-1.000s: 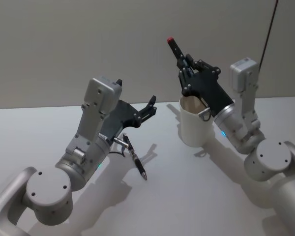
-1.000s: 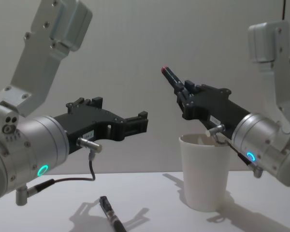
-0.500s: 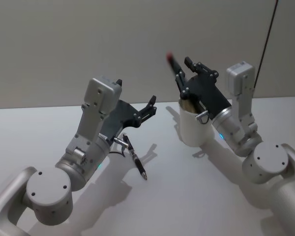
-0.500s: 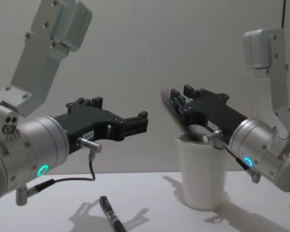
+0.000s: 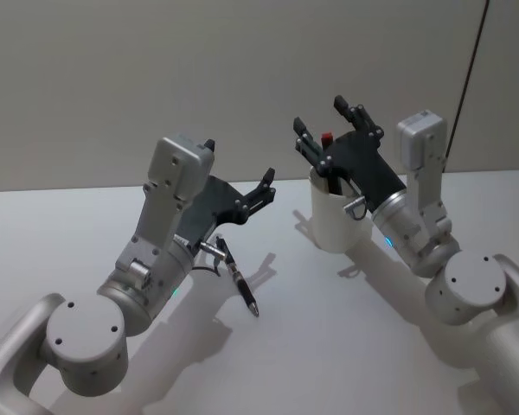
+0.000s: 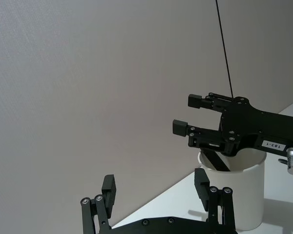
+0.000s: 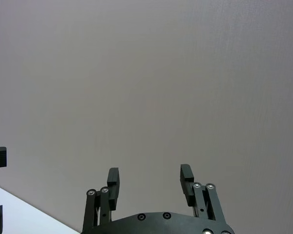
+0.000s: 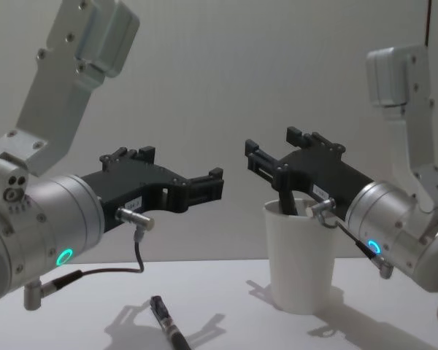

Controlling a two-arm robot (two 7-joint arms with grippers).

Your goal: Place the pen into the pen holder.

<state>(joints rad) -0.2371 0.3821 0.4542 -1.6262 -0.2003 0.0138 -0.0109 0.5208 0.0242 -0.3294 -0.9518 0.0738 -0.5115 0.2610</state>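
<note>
Pen [image 5: 327, 137] stands in cup [image 5: 333, 226]; right gripper [image 5: 319, 115] above cup, left gripper [image 6: 155, 180] beside cup, both jaws apart, empty.

pen [image 6: 218, 161] in pen holder [image 5: 333, 225] | second pen [image 5: 240, 284] on table [image 5: 311, 346], left of it

Raised and pointing forward, the left claw [image 5: 266, 187] and the right claw [image 5: 320, 115] both have fingers spread wide.

One pen holder [image 5: 332, 226], two pens (cup pen [image 5: 327, 137], table pen [image 5: 240, 280]) and two tools (left tool [image 5: 267, 185], right tool [image 5: 318, 115]).
</note>
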